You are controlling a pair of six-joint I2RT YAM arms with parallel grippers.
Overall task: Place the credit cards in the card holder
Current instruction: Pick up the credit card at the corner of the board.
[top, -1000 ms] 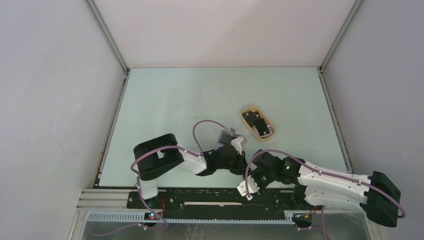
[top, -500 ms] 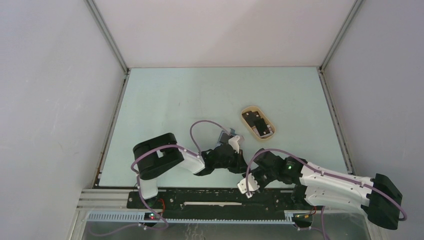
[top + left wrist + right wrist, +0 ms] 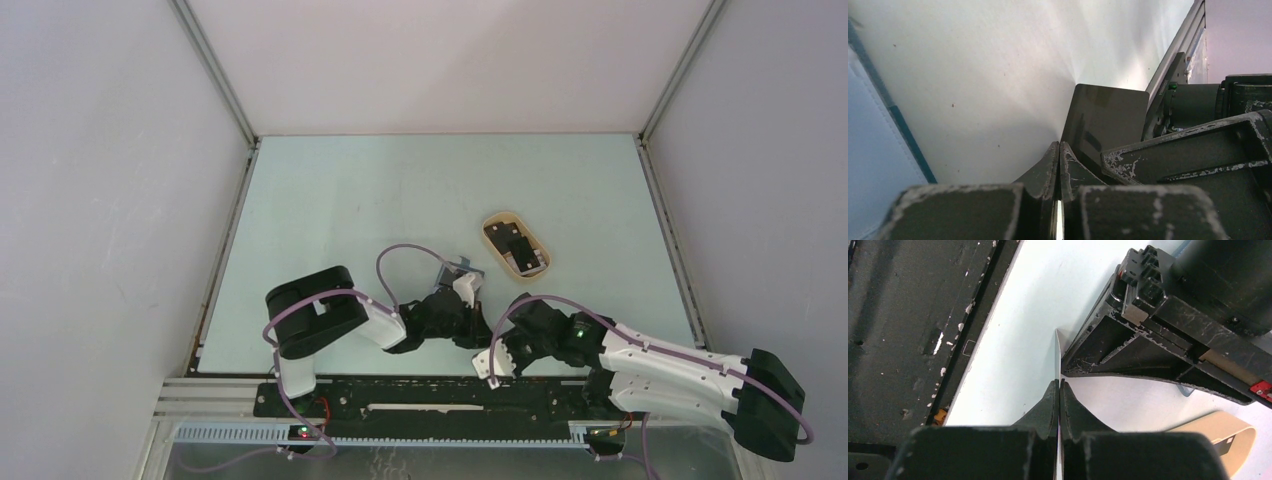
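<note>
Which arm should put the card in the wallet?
Probably right: the left end effector is handing it the dark card, and the blue wallet lies right beside it. The right end effector also grips that thin card.

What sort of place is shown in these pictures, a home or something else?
Probably a laboratory robot cell, not a home: white walls on aluminium posts enclose a pale-green table, and the left arm and right arm are bolted to a metal rail at its near edge.

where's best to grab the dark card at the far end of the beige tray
Across its two long edges, coming straight down: the dark card lies flat inside the beige tray, whose raised rim likely blocks a sideways approach.
</note>
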